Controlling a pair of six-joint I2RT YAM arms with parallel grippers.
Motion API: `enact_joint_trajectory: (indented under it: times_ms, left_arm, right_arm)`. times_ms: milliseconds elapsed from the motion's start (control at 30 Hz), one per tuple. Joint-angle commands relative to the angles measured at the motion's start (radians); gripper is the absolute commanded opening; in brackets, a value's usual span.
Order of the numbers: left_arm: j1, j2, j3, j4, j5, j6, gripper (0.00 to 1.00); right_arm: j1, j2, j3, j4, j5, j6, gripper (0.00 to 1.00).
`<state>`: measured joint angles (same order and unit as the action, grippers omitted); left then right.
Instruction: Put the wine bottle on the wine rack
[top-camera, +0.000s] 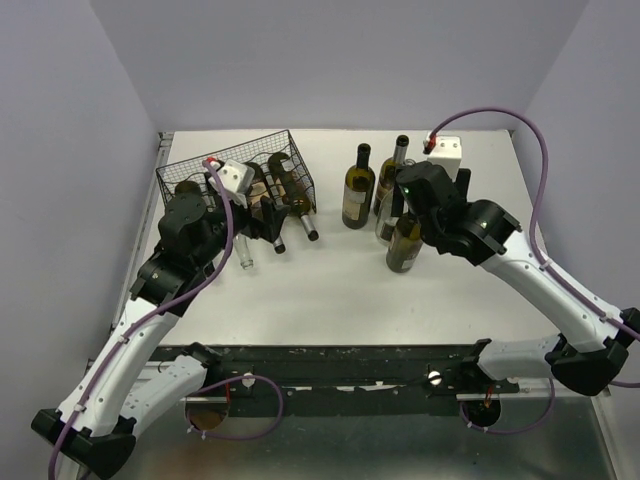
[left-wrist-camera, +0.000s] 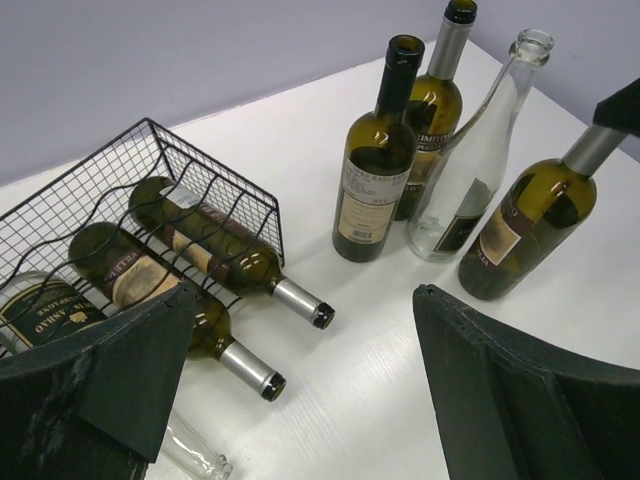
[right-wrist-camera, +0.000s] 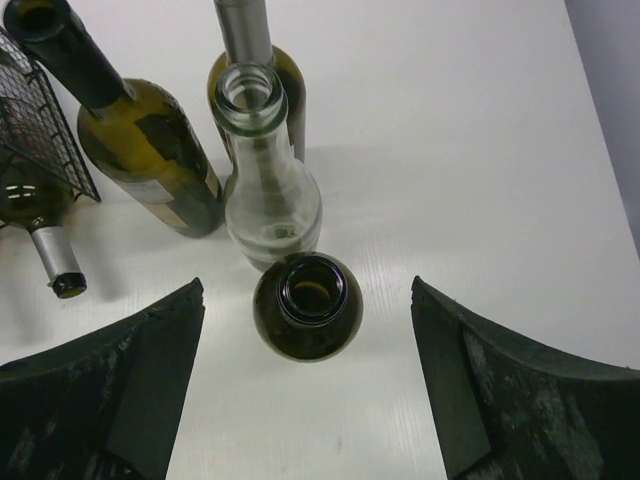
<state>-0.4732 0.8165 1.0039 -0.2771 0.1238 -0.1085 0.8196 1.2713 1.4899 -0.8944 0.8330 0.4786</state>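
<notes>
The black wire wine rack (top-camera: 232, 162) stands at the back left and holds several bottles lying on their sides, necks sticking out the front (left-wrist-camera: 300, 302). Four bottles stand at mid-table. The nearest is a green wine bottle (top-camera: 404, 247). My right gripper (top-camera: 408, 205) is open right over it. In the right wrist view its open mouth (right-wrist-camera: 307, 300) lies between my spread fingers (right-wrist-camera: 150, 340), with no contact. My left gripper (top-camera: 268, 222) is open and empty, high in front of the rack (left-wrist-camera: 120, 190), above the table near the lying necks.
Behind the near bottle stand a clear glass bottle (right-wrist-camera: 268, 190), a dark green open bottle (right-wrist-camera: 140, 140) and a bottle with a silver capsule (right-wrist-camera: 250, 50). A clear bottle neck (left-wrist-camera: 190, 455) lies on the table by the rack's front. The table edges are at the left and right.
</notes>
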Motion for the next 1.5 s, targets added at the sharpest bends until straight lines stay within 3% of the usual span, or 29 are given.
enact_joint_trajectory:
  times_ms: [0, 233, 433, 500, 600, 733, 900, 1067, 1467]
  left_arm:
    - [0.004, 0.000, 0.024, 0.038, 0.037, -0.045, 0.99]
    - [0.004, -0.023, -0.007, 0.036, 0.027, -0.071, 0.99]
    - [0.002, -0.045, -0.027, -0.007, -0.018, -0.059, 0.99]
    - [0.004, -0.053, -0.034, -0.013, -0.024, -0.054, 0.99]
    - [0.002, -0.053, -0.037, -0.016, -0.026, -0.051, 0.99]
    - [0.002, -0.042, -0.044, -0.014, -0.012, -0.046, 0.99]
    - [0.002, -0.030, -0.071, 0.007, 0.068, -0.031, 0.97]
    - [0.002, -0.065, -0.201, 0.165, 0.230, -0.023, 0.96]
    - [0.001, -0.021, -0.346, 0.337, 0.439, -0.082, 0.93]
  right_arm:
    - [-0.039, 0.000, -0.077, 0.060, -0.034, 0.057, 0.87]
    - [-0.129, 0.010, -0.146, 0.158, -0.123, 0.023, 0.73]
    - [-0.162, 0.013, -0.178, 0.209, -0.155, -0.021, 0.56]
    - [-0.163, 0.016, -0.175, 0.210, -0.163, -0.032, 0.46]
    - [-0.165, 0.013, -0.155, 0.209, -0.181, -0.047, 0.20]
    - [-0.165, 0.019, -0.086, 0.187, -0.241, -0.086, 0.01]
    - [-0.165, 0.057, 0.065, 0.137, -0.447, -0.126, 0.01]
    - [-0.165, 0.089, 0.177, 0.112, -0.635, -0.106, 0.01]
    - [-0.165, 0.132, 0.233, 0.242, -1.077, 0.051, 0.01]
